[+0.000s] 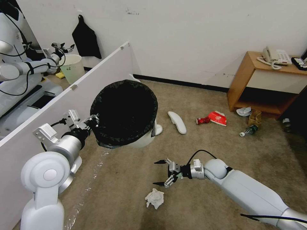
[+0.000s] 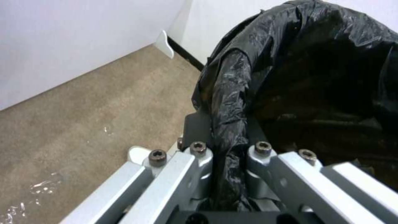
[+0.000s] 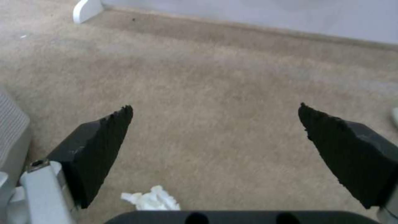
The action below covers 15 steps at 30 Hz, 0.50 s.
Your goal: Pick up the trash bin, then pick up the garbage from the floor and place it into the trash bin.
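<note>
At centre-left of the head view our left gripper (image 1: 92,121) clamps the trash bin (image 1: 126,113) by its bagged rim, which may slip, while our right gripper (image 1: 161,172), spread wide, could overshoot the crumpled tissue (image 1: 155,198) just below it.

Left arm: bent at the elbow on the near left, forearm reaching forward and to the right.
Left gripper (image 1: 93,121): raised, jaws clamped on the rim of the trash bin (image 1: 140,140).
Right arm: stretched from the near right toward the left, held low.
Right gripper (image 1: 159,172): fingers (image 3: 99,137) spread wide apart, holding nothing.
</note>
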### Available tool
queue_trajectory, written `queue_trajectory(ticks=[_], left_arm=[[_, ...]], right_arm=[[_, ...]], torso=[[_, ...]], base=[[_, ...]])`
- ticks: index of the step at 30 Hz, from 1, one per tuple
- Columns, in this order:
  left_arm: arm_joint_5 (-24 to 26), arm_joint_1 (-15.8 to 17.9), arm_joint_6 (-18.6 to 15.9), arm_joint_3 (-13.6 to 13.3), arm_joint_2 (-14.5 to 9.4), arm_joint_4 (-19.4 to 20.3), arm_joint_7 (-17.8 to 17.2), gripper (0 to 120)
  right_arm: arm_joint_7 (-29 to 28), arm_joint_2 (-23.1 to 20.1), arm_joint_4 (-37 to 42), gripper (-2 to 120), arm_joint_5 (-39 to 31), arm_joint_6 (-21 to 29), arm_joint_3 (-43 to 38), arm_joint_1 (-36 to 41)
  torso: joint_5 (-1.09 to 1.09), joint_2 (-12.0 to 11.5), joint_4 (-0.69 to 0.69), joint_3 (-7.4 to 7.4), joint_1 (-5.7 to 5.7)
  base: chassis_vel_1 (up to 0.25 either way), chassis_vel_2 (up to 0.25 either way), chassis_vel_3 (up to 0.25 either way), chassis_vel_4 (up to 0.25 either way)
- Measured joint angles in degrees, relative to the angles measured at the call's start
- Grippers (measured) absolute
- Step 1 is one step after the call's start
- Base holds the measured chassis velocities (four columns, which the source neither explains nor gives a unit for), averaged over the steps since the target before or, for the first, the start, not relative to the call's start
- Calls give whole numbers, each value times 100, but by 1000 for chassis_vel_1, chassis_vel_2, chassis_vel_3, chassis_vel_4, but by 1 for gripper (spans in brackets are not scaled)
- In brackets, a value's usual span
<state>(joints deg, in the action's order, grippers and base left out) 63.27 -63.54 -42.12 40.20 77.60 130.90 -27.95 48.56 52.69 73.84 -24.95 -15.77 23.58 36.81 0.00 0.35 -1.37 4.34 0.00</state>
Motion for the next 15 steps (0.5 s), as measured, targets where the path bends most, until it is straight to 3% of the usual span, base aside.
queue_trajectory(ticks=[15], left_arm=[[-97,-54,0,-19,32,-36,94,4]], right_arm=[[483,81,-484,100,371,-87,157,118]], torso=[[1,0,-1,0,0]], base=[[0,0,0,0]])
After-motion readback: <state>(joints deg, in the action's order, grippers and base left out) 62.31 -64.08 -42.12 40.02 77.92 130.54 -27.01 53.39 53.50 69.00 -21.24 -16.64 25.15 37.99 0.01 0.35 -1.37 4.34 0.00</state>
